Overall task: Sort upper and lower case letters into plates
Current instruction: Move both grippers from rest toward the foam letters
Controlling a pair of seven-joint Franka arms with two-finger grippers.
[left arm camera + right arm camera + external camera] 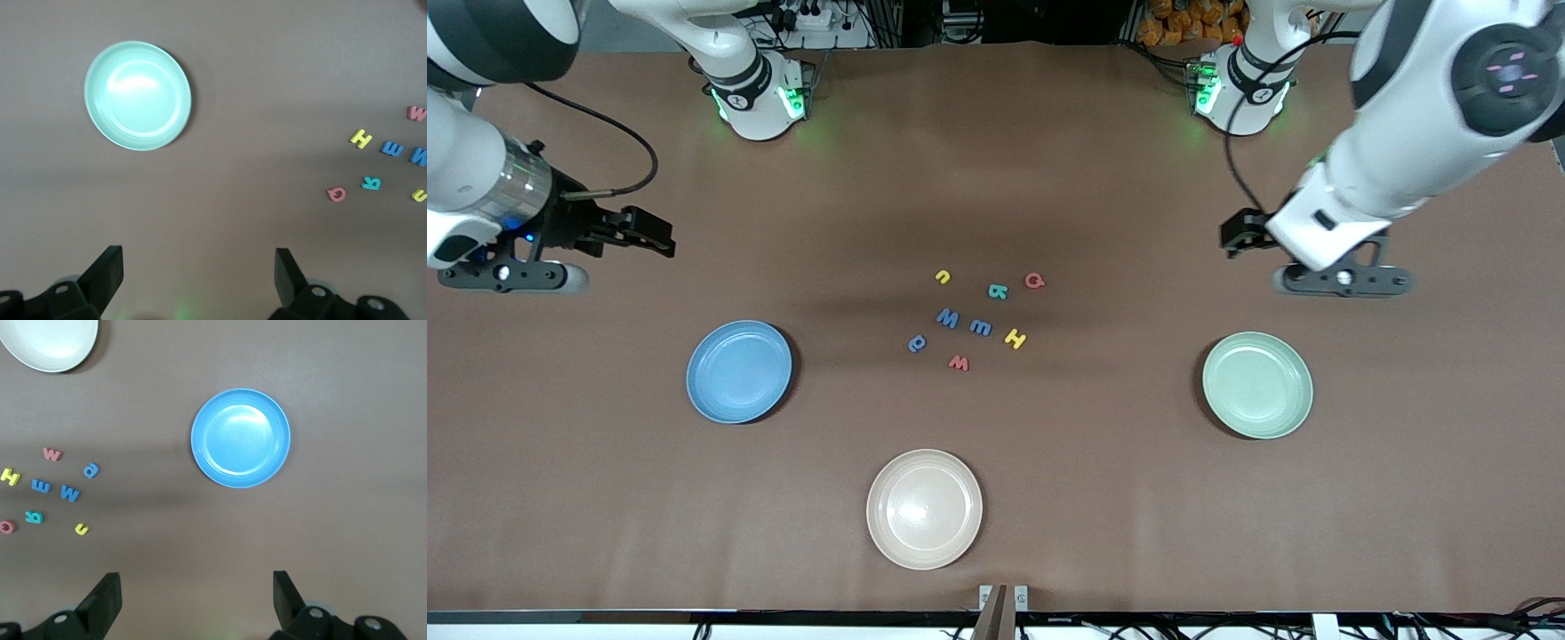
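Sorting hasn't started: letters (pixel 978 320) mid-tabletop between blue plate (pixel 739 372) and green plate (pixel 1257 385); left gripper (pixel 199 267) and right gripper (pixel 197 590) hover wide open, empty, at the tabletop's ends.

White rounded arm shells with black joint bands, black cables, green-lit bases; black two-finger grippers (pixel 640 233) (pixel 1240 236).

Eight tiny flat letters (pixel 978 322) lie loosely clustered mid-table, apart from one another: yellow, teal and red ones at the cluster's 12 o'clock edge, blues in the middle, another yellow and red toward 6. The sky blue plate (pixel 739 372) lies at the cluster's 8 o'clock, the mint green plate (pixel 1257 385) at its 4 o'clock, both upright and bare.
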